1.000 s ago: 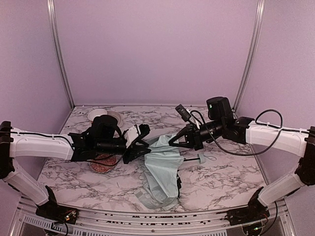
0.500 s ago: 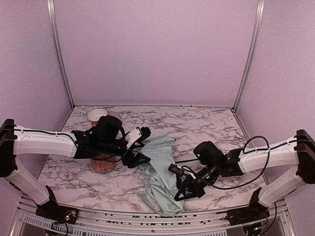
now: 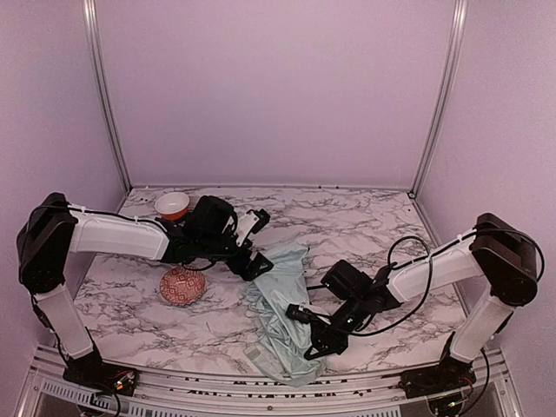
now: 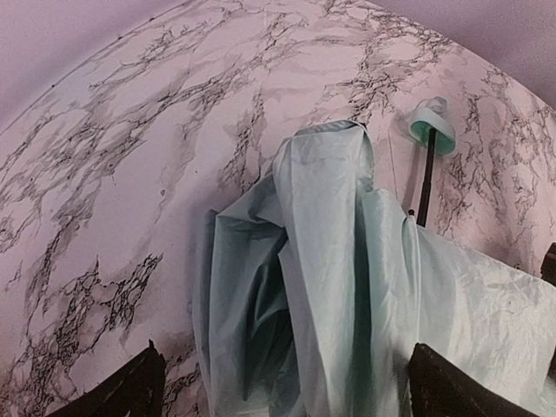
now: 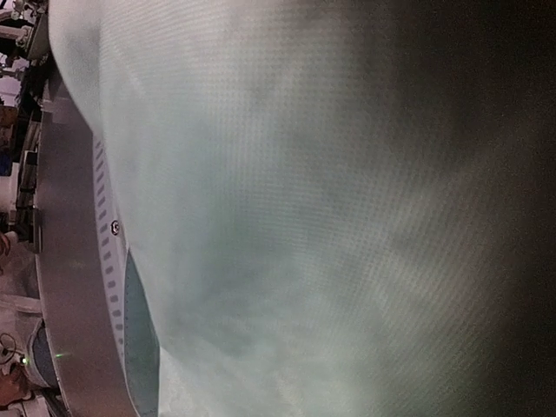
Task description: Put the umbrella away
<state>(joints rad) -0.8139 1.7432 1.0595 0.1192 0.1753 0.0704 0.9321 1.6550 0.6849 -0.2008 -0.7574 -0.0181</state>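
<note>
The umbrella [image 3: 282, 304] lies collapsed on the marble table, a long heap of pale mint fabric running toward the front edge. In the left wrist view its fabric [image 4: 347, 261] fills the middle, with the thin black shaft [image 4: 425, 178] and small mint handle [image 4: 433, 127] at the top right. My left gripper [image 3: 257, 241] hovers at the umbrella's far left end, open, its dark fingertips [image 4: 130, 391] wide apart with only loose fabric below. My right gripper [image 3: 314, 334] is low against the umbrella's near right side. Its camera sees mostly blurred fabric [image 5: 304, 208], and its fingers are hidden.
A red patterned bowl [image 3: 182, 285] sits left of the umbrella, under my left forearm. A white and orange bowl [image 3: 173, 205] stands at the back left. The metal front rail [image 3: 261, 391] lies just past the umbrella's near end. Purple walls close the back and sides.
My left gripper has opened, let go of the fabric and moved lower over the umbrella's far left end. My right arm swung down from above the handle to the umbrella's near right side.
</note>
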